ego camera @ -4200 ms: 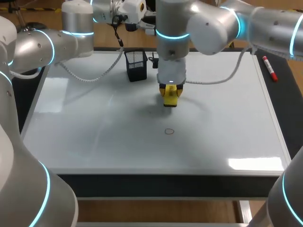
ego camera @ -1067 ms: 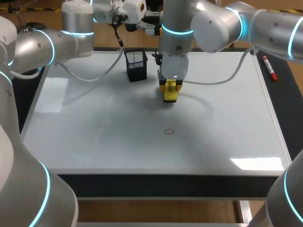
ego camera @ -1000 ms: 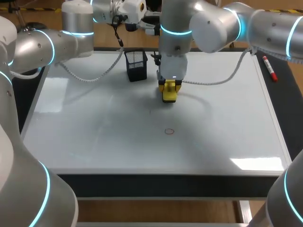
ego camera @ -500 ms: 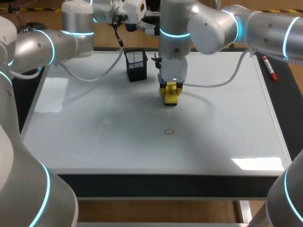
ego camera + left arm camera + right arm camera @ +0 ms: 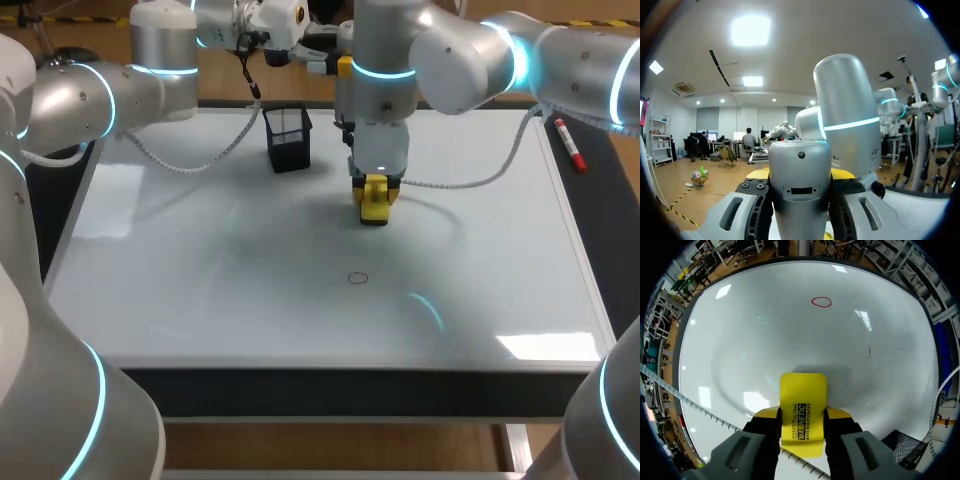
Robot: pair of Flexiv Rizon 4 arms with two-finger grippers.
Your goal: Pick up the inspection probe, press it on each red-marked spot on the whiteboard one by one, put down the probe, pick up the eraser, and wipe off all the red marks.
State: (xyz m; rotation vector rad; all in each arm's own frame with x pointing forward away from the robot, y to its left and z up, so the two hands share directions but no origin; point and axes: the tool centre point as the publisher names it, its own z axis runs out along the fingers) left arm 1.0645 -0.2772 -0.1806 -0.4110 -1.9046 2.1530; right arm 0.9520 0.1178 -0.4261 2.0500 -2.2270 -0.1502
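While above the whiteboard (image 5: 765, 340), right gripper (image 5: 802, 418) tight around yellow eraser (image 5: 802, 397).

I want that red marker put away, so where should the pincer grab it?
Take the marker mid-barrel, coming straight down from above and closing across its width: it lies flat and slim, so only its long sides offer opposing faces.

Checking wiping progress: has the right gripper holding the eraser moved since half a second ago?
Yes. The right gripper, shut on the eraser, has slid toward the view's right, farther from the black mesh holder.
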